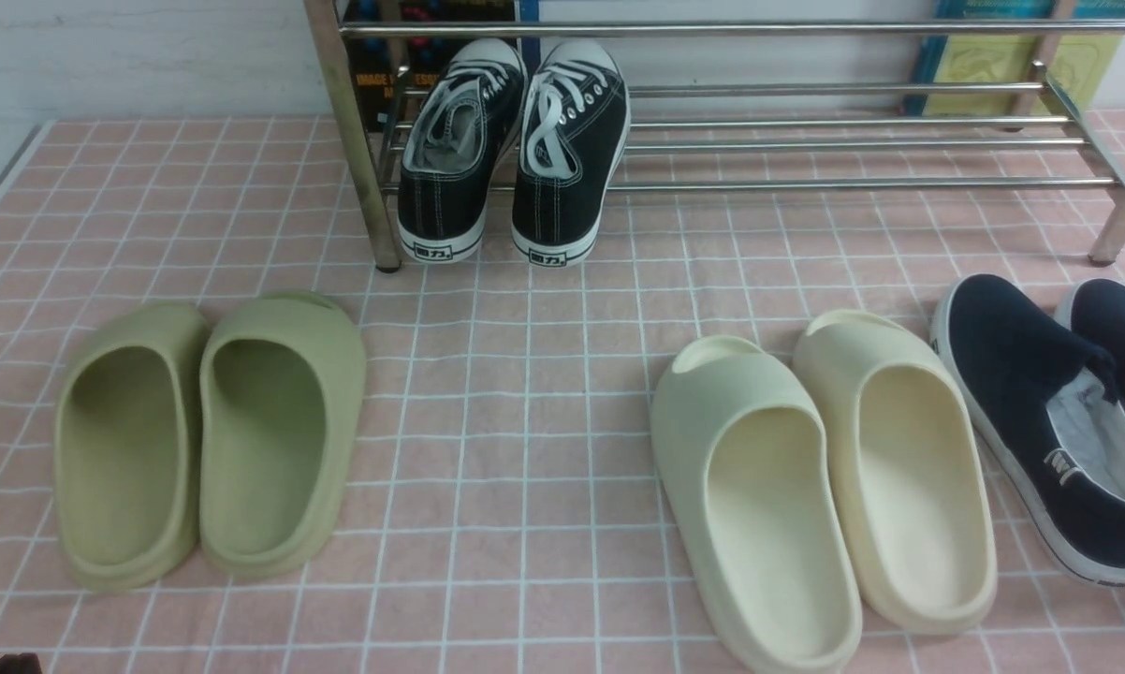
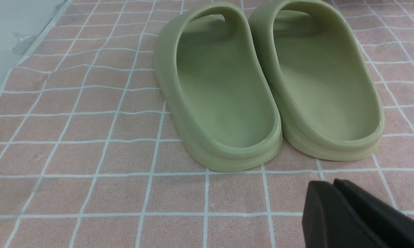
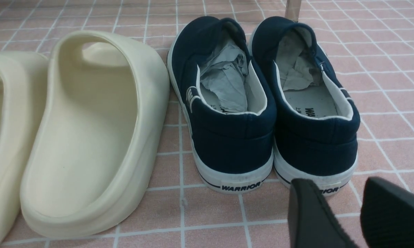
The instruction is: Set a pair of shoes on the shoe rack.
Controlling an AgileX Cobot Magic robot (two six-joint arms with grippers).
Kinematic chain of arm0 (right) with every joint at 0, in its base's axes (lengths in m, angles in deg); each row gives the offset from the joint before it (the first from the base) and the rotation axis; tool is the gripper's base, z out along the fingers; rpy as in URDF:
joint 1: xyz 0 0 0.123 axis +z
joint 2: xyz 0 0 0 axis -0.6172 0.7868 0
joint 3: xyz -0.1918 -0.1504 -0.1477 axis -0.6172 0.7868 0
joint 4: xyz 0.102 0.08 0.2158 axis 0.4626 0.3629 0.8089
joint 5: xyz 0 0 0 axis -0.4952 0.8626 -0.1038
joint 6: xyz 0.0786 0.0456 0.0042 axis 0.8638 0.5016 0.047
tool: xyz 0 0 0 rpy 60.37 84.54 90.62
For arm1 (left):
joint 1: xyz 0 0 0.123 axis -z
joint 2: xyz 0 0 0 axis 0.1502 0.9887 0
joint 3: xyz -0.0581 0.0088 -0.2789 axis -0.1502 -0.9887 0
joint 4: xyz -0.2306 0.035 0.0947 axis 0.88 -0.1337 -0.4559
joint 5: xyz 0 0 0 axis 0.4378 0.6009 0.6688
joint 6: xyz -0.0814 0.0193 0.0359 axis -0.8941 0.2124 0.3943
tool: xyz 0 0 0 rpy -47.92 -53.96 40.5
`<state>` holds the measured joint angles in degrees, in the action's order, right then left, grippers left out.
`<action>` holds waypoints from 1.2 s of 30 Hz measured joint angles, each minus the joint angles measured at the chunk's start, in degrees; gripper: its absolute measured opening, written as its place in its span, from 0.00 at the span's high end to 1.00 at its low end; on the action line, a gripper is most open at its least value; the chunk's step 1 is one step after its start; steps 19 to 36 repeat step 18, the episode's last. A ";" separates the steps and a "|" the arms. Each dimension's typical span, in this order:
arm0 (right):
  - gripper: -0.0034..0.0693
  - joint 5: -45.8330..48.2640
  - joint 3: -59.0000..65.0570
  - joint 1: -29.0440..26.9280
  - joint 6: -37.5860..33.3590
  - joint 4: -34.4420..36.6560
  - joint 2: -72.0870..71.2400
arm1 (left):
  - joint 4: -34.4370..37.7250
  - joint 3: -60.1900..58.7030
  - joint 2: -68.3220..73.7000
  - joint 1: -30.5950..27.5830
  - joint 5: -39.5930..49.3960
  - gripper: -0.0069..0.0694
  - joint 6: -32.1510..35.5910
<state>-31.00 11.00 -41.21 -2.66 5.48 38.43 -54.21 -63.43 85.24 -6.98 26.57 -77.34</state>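
While the two black sneakers [image 1: 514, 150] sit side by side on the lowest bars of the chrome shoe rack [image 1: 853, 140], toes pointing in under the upper rail and white-edged heels hanging just over the front bar, beside the rack's left front leg, both arms hang back near the front of the desk [image 1: 525, 421]. The left tool [image 2: 334, 187] hovers above the pink checked cloth just short of the heels of the green slides [image 1: 211, 435]; its two black fingers lie pressed together with nothing between them. The right tool [image 3: 343, 198] hangs just behind the heels of the navy slip-ons [image 3: 262, 103], fingers clearly apart and empty. Crumpled grey paper fills the slip-ons. A pair of cream slides [image 1: 825, 477] lies between the green pair and the navy pair, close beside the latter. Behind the rack, what look like book covers stand against the wall, though they are too cropped to be sure.
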 joint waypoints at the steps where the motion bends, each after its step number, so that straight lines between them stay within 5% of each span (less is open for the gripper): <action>1: 0.62 0.00 0.00 0.00 0.00 0.00 0.00 | 0.00 0.00 0.00 0.00 0.00 0.85 0.00; 36: 0.62 0.00 0.00 0.00 0.00 0.00 0.00 | 0.00 0.00 0.00 0.00 0.00 0.83 0.00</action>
